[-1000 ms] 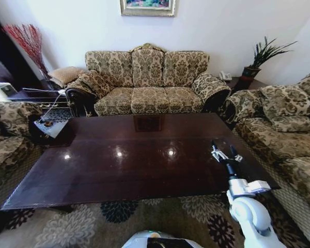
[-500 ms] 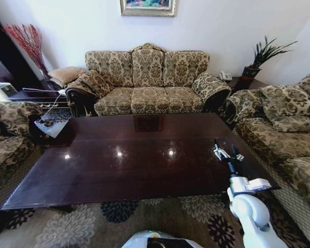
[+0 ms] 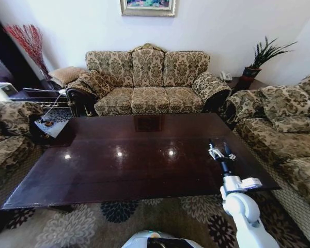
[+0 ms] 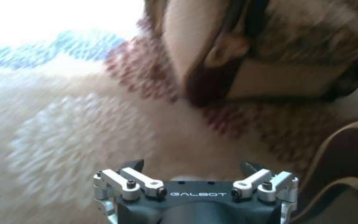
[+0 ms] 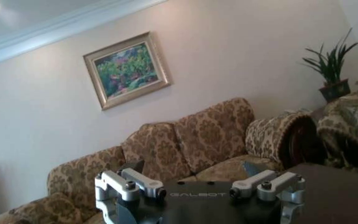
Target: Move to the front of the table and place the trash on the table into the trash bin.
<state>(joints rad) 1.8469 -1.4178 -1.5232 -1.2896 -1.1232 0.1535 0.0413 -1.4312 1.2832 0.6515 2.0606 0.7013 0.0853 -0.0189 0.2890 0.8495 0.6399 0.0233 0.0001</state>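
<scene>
The robot faced the long side of the table (image 3: pixel 134 155), whose glossy dark reddish-brown top spread across the middle of the head view with ceiling lights glinting off it. The right gripper (image 3: pixel 217 151) was raised over the right-hand part of the tabletop, its white forearm rising from the lower right of that view; the fingers stood apart and held nothing. In the right wrist view the same gripper (image 5: pixel 195 169) pointed across the room toward the patterned sofa (image 5: pixel 185 140), with its dark fingertips (image 5: pixel 131 166) spread wide, a framed painting (image 5: pixel 128 70) on the wall above the sofa, and a potted plant (image 5: pixel 333 70) standing beside it; a corner of the dark table (image 5: pixel 347 186) showed at the edge. The left gripper (image 4: pixel 191 167) hung low over the floral rug (image 4: pixel 73 135), close to the carved wooden foot of a patterned armchair (image 4: pixel 247 60); its fingers were released and empty too. That view was soft, so the brown curved shape at its edge was perhaps another piece of furniture, though I could not tell. Beyond the table in the head view stood the three-seat sofa (image 3: pixel 147 82), with further patterned armchairs (image 3: pixel 284 129) flanking the table at either end.
</scene>
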